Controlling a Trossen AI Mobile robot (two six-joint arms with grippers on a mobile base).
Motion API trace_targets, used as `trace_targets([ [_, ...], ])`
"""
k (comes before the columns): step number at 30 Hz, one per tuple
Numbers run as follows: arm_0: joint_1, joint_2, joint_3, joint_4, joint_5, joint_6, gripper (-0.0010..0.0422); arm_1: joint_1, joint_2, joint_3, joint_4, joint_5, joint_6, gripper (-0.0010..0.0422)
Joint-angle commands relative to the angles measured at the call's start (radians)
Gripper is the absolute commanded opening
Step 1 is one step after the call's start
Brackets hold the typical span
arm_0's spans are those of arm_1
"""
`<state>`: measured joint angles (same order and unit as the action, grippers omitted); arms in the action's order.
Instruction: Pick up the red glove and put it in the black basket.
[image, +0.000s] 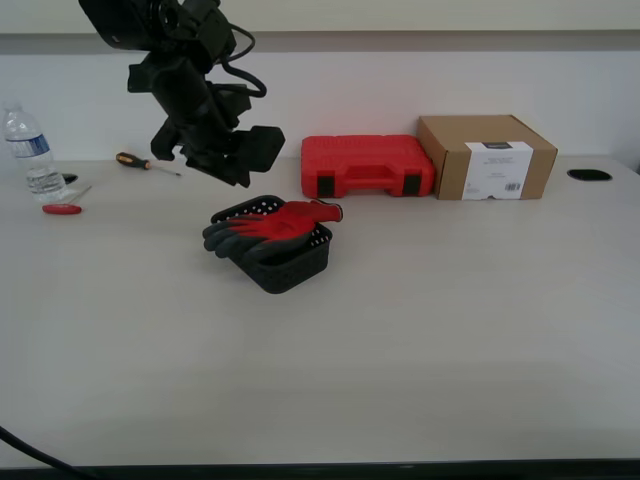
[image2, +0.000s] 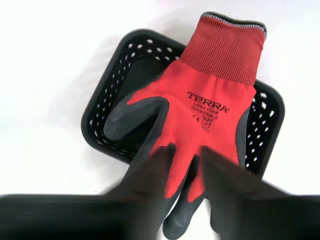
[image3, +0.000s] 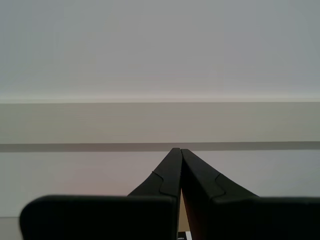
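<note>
The red glove (image: 285, 220) lies across the top of the black basket (image: 290, 268) in the middle of the table. Its dark fingers hang over the rim toward the exterior view's left and its cuff rests over the opposite rim. My first gripper (image: 250, 160) hovers above and behind the basket, open and empty. In the first wrist view the glove (image2: 210, 100) covers most of the basket (image2: 110, 85), and my first gripper (image2: 187, 155) shows blurred with its jaws apart above the glove's fingers. My second gripper (image3: 179, 152) is shut, empty, and faces a wall.
A red plastic case (image: 367, 165) and a cardboard box (image: 487, 157) stand behind the basket. A water bottle (image: 28, 150), a screwdriver (image: 145, 162) and a small red-handled tool (image: 62, 209) lie at the exterior view's far left. A black grommet (image: 588, 174) sits far right.
</note>
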<state>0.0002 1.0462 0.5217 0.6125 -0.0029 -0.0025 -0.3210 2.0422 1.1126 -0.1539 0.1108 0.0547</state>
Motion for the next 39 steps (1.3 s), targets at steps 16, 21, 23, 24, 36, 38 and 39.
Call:
trace_targets([
  [16,0.001,0.000,0.001,0.000,0.000,0.003,0.0000,0.000,-0.379,0.027,0.000,0.002,0.001,0.0267],
  [21,0.001,0.000,0.001,0.000,0.000,0.003,0.0000,0.000,-0.406,0.027,-0.001,0.002,-0.010,0.0001],
  [23,0.001,0.000,0.001,0.000,0.000,0.003,0.0000,0.000,-0.406,0.026,-0.001,0.002,-0.010,0.0033],
  [24,0.001,0.000,0.001,0.000,0.000,0.003,0.0000,0.000,-0.406,0.026,0.000,0.002,-0.010,0.0061],
  [36,0.001,0.000,0.001,0.000,0.000,0.003,0.0000,0.000,-0.406,0.026,-0.001,0.002,0.005,0.0284],
  [38,0.001,0.000,0.001,0.000,0.000,0.003,0.0000,0.000,-0.406,0.026,-0.001,0.002,0.005,0.0171],
  [39,0.000,0.000,0.001,0.000,0.000,0.003,0.0000,0.000,-0.406,0.026,-0.001,0.002,0.005,0.0120],
])
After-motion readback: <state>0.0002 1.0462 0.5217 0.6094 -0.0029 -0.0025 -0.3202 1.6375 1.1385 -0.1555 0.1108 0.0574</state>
